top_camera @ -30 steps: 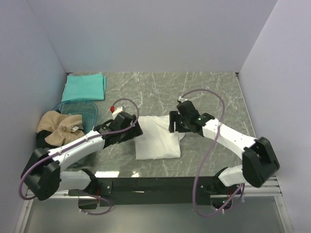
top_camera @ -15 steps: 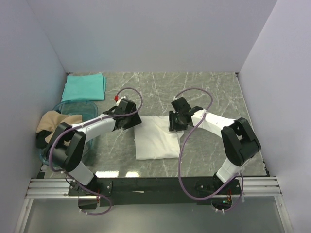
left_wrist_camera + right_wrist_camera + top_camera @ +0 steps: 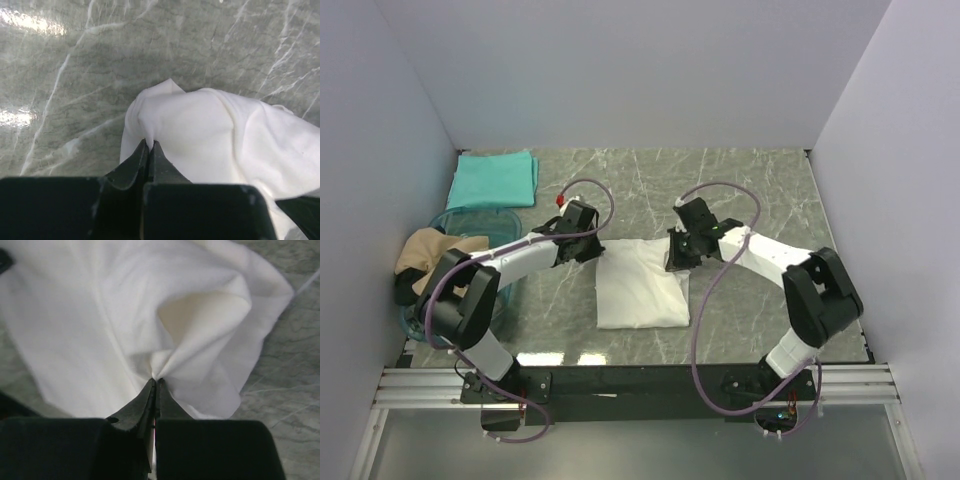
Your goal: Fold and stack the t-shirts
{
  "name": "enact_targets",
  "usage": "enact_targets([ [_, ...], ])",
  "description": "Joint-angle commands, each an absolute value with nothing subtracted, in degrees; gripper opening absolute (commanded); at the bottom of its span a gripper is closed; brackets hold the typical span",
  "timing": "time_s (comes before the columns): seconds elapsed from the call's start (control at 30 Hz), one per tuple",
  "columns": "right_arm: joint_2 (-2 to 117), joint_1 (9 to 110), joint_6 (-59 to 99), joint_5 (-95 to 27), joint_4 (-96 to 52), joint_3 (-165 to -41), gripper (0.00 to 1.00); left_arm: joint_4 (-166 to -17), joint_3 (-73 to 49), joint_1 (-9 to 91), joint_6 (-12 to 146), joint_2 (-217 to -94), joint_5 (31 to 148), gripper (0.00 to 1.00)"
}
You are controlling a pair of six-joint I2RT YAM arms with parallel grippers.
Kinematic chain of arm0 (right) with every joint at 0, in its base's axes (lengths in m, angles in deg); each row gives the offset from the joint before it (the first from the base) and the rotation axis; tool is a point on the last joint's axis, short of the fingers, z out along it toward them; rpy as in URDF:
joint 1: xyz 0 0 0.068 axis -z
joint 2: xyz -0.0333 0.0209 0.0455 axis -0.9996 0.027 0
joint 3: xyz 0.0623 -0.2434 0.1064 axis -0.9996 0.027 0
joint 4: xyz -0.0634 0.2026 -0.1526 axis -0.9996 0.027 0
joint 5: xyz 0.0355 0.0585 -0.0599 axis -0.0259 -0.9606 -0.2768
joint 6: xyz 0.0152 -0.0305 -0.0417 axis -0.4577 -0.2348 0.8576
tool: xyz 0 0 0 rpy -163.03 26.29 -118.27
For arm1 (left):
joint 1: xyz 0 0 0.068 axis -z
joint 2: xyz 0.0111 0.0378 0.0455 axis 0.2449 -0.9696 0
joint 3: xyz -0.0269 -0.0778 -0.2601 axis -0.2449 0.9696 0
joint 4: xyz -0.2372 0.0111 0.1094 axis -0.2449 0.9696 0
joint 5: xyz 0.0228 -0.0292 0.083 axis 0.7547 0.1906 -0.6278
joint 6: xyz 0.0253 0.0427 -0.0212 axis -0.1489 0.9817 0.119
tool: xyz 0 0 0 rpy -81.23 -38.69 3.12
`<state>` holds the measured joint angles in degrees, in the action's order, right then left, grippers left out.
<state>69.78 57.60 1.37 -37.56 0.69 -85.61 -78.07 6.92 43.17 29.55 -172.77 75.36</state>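
A folded white t-shirt lies mid-table. My left gripper is shut on its far left corner; in the left wrist view the white t-shirt bunches into the pinched fingertips of the left gripper. My right gripper is shut on the far right corner, and in the right wrist view the white t-shirt puckers at the closed tips of the right gripper. A folded teal t-shirt rests at the back left. A crumpled tan t-shirt sits in the bin.
A clear blue-tinted plastic bin stands at the left edge beside my left arm. White walls enclose the marble table on three sides. The arms' base rail runs along the near edge.
Both grippers went from open to shut, pinching the white t-shirt's far corners. The left arm swung toward the back. The shirt's far edge has bunched a little.
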Motion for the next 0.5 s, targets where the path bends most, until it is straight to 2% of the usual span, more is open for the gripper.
enact_targets([
  [0.0,61.2,59.4,-1.3,-48.3,-3.2,-84.2,0.0,-81.2,7.0,42.8,30.5,-168.0,74.4,0.01],
  [0.07,58.1,61.0,-3.8,-55.1,-7.3,-80.9,0.0,-81.8,8.0,42.8,30.5,-166.1,74.3,0.01],
  [0.23,56.1,64.2,-8.0,-62.9,-13.7,-74.0,0.0,-81.3,8.2,42.7,29.6,-165.2,72.2,0.01],
  [0.33,59.0,67.2,-11.8,-68.4,-22.8,-69.1,0.0,-81.3,7.7,42.3,29.5,-166.9,72.3,0.01],
  [0.47,63.7,70.3,-12.6,-68.7,-28.2,-66.9,0.0,-81.5,6.3,42.2,29.7,-169.7,73.4,0.01],
])
